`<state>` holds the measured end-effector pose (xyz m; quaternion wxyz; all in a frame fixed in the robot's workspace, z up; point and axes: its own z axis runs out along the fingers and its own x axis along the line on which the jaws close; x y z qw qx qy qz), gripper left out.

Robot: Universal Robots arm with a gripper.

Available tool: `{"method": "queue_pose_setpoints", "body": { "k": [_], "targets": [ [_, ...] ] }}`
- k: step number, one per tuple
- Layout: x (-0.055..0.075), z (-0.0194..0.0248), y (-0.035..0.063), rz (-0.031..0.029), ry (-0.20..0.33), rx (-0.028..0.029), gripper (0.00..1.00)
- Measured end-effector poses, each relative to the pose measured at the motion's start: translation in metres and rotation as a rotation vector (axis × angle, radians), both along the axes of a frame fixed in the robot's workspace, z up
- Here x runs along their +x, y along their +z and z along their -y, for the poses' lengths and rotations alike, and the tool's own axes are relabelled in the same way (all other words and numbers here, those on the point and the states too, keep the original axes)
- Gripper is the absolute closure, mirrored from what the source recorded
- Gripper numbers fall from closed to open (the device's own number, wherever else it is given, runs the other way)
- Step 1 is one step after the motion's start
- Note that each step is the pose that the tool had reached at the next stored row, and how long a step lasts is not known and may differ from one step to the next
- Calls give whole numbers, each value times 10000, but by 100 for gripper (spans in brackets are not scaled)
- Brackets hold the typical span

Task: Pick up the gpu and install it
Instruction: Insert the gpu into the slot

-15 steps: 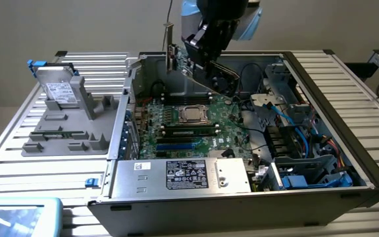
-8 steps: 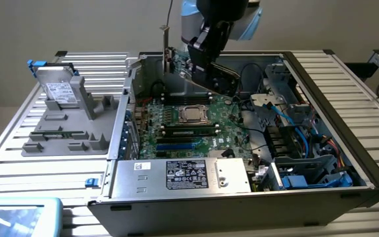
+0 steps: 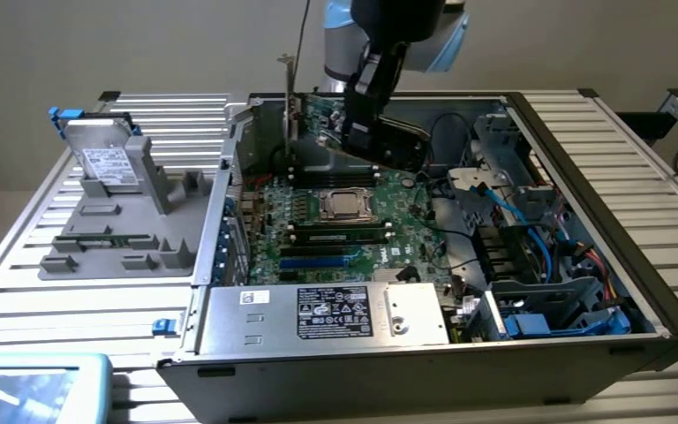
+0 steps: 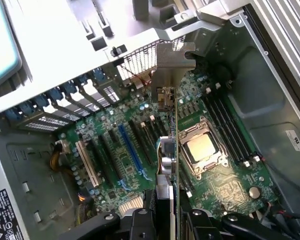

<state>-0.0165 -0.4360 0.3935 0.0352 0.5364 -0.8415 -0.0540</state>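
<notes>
Pinching the gpu [image 4: 167,150] across its flat faces, the gripper [image 4: 168,221] held a seemingly light, stiff, fragile card.

Between the jaws the gpu [image 4: 167,150] showed a thin green board edge and a silver sheet-metal bracket, dull rather than mirror-bright, while the gripper [image 4: 169,222] itself was matt black. Beyond the jaws lay the motherboard [image 4: 132,150] of glossy green laminate, its processor socket [image 4: 202,147] capped in bright polished metal — inside a case [image 4: 272,100] of smooth matt grey sheet metal.
</notes>
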Motion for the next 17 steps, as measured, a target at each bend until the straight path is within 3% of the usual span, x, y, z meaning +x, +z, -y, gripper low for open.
{"method": "queue_pose_setpoints", "body": {
  "k": [3, 6, 11, 13, 17],
  "targets": [
    [0, 0, -10, 10, 557, 0, 71],
    [0, 0, -17, 78, 1091, -3, 71],
    [0, 0, -27, 362, 1847, -36, 71],
    [0, 0, -31, 435, 2126, -70, 71],
    [0, 0, -42, 453, 2774, -163, 71]
  ]
}}
